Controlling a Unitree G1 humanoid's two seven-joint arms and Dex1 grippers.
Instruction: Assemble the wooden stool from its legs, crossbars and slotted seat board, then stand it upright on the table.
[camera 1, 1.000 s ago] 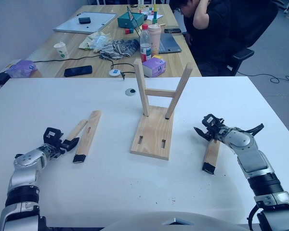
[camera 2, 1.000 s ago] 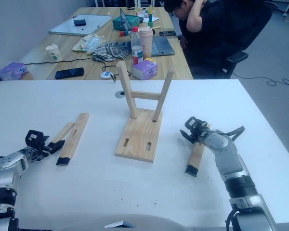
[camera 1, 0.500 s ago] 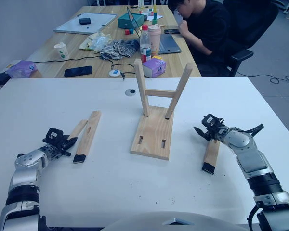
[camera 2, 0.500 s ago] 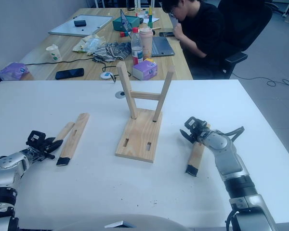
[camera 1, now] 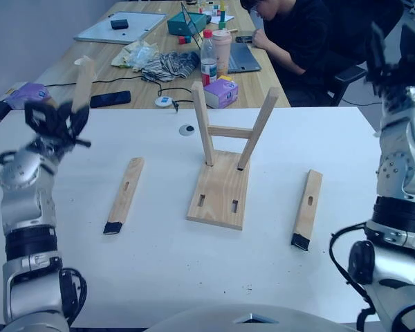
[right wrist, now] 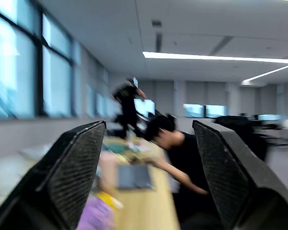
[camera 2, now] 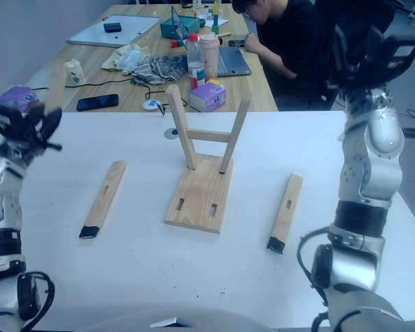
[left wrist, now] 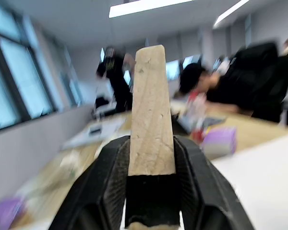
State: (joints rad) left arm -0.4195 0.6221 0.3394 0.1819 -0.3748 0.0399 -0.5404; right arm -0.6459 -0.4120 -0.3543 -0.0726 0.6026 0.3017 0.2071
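**A:** Which step is in hand?

**B:** The second half of the frame, it is judged. A short wooden piece (left wrist: 151, 96), taken to be the loose crossbar, is clamped at its lower end by the left gripper (left wrist: 151, 143). The fingers (left wrist: 110, 182) are closed tight against both its sides. It is held upright, high above the surface (camera 1: 159, 263).

**A:** And the right gripper (right wrist: 149, 163)?

**B:** Its fingers (right wrist: 74, 177) are spread wide and nothing is held between them. It is held high too, well clear of every part.

**A:** Where is the stool found?

**B:** The seat board (camera 1: 221, 190) is laid flat, well below both sets of fingers and between them. Two legs (camera 1: 203, 124) and a fitted crossbar (camera 1: 229, 133) are stood up from its far end, and two slots at its near end are unfilled. One slotted leg (camera 1: 124, 196) is laid below the left fingers and a second slotted leg (camera 1: 307, 207) below the right fingers, each apart from the board.

**A:** What is called for next?

**B:** The held piece must be passed to the right gripper before its end is fed into a loose leg's slot. A square line-up is needed, or the end may be jammed.
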